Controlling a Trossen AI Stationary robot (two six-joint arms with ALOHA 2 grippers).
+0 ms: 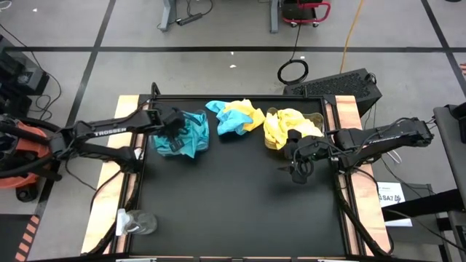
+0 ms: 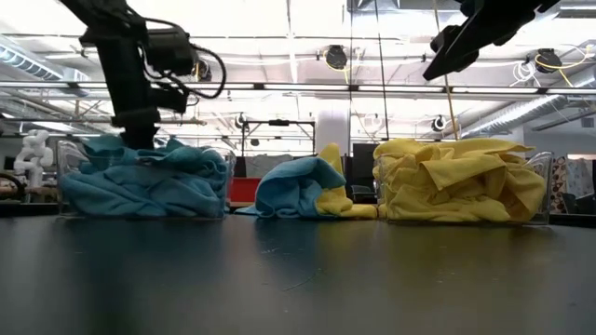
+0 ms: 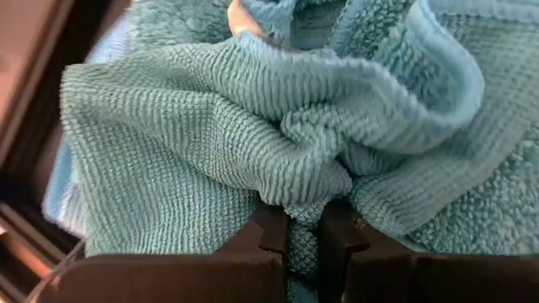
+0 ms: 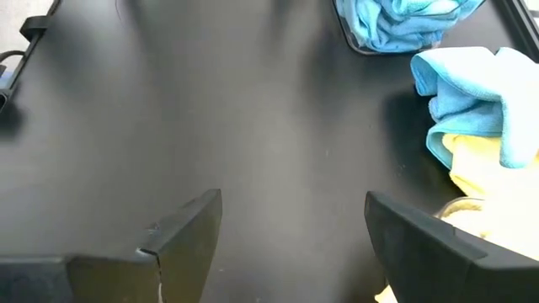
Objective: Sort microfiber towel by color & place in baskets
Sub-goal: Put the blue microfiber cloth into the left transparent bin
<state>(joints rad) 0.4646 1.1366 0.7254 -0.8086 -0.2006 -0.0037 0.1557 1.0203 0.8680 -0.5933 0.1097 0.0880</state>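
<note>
On the black table (image 1: 240, 211), seen from above, the left gripper (image 1: 173, 125) sat at about ten o'clock from the table's middle, sunk into the heap of teal towels (image 1: 186, 136) that filled the left basket (image 2: 65, 172). Its fingers (image 3: 274, 231) were pressed nearly together, pinching a fold of one ribbed teal towel (image 3: 253, 143) between them, as the left wrist view showed closely. The right gripper (image 1: 300, 169) hovered at about three o'clock, just on the near side of the right basket (image 2: 545, 186), its jaws spread wide and holding nothing; the right wrist view showed only bare table between its fingers (image 4: 181, 227). That right basket was heaped with yellow towels (image 1: 287, 127), some spilling above the rim in the low view. Between the two baskets, at about twelve o'clock, lay an unsorted pile (image 1: 234, 116) of one teal-blue cloth and one yellow cloth bunched together and touching, resting on the table. A clear plastic object (image 1: 135, 222) lay at about eight o'clock near the table's left edge, well apart from everything else.
</note>
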